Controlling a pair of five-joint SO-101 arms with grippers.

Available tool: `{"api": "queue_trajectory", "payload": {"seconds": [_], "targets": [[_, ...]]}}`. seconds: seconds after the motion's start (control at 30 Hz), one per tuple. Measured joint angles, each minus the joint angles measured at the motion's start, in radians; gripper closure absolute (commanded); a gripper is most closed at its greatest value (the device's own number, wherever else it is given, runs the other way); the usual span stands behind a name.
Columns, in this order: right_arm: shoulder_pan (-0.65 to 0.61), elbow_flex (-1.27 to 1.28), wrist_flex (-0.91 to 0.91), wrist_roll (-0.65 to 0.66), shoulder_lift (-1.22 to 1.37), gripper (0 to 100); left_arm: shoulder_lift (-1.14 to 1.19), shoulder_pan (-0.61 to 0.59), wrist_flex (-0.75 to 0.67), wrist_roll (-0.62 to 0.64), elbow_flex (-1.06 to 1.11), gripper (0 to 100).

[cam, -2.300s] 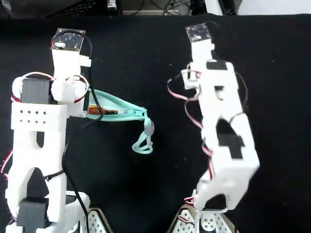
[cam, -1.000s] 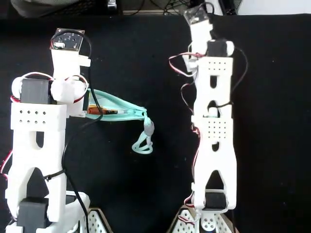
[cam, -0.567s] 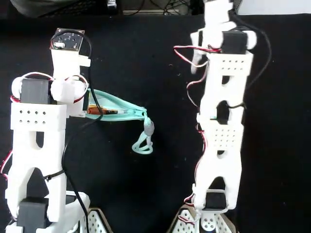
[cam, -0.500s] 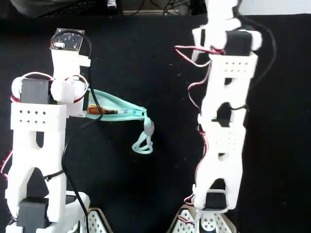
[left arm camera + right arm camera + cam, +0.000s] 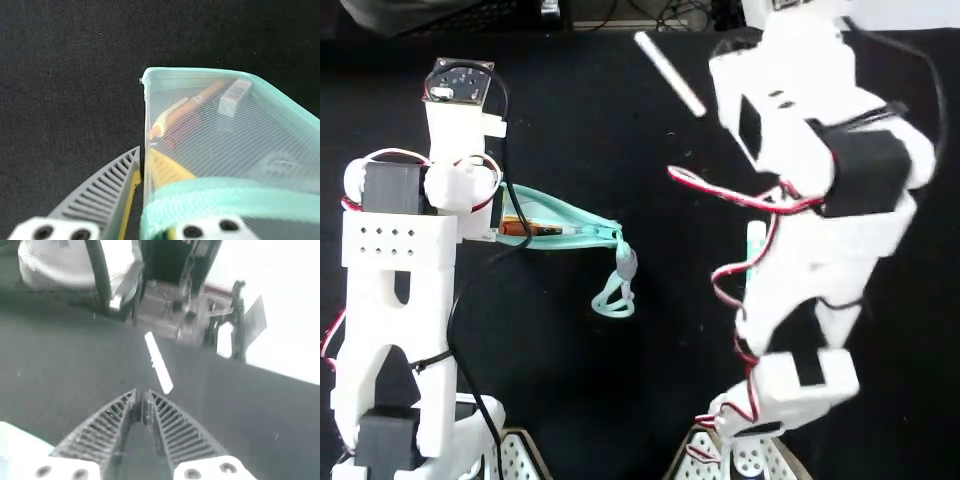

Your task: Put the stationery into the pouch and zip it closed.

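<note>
The mint mesh pouch [image 5: 560,225] is held upright by my left gripper, its mouth open and its zip loop [image 5: 617,290] trailing off its end. My left gripper [image 5: 142,152] is shut on the pouch's [image 5: 225,140] wall, one finger inside and one outside. Inside the pouch lie an orange pen [image 5: 185,107] and a small white block [image 5: 234,97]. My right gripper [image 5: 142,397] is shut on nothing, raised over the table's far side, where a white stick lies. The stick's near end points toward the right arm [image 5: 820,150].
A pale green strip [image 5: 756,250] shows on the table under the right arm. Beyond the table's far edge stand cables and equipment [image 5: 165,285]. The black cloth between the arms is bare around the zip loop.
The right arm stretched out to the table's far edge, then rose with nothing in its gripper. The left arm and pouch have stayed still.
</note>
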Motion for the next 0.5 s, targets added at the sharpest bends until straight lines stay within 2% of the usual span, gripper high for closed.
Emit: {"api": "queue_trajectory", "payload": {"seconds": [0.17, 0.33, 0.5], "targets": [[0.015, 0.356, -0.195, 0.0, 0.043, 74.0, 0.0, 0.0, 0.0, 0.0, 0.0, 97], [0.069, 0.66, -0.58, 0.075, 0.195, 73.0, 0.0, 0.0, 0.0, 0.0, 0.0, 97], [0.143, 0.713, -0.945, 0.087, 0.361, 73.0, 0.0, 0.0, 0.0, 0.0, 0.0, 97]]}}
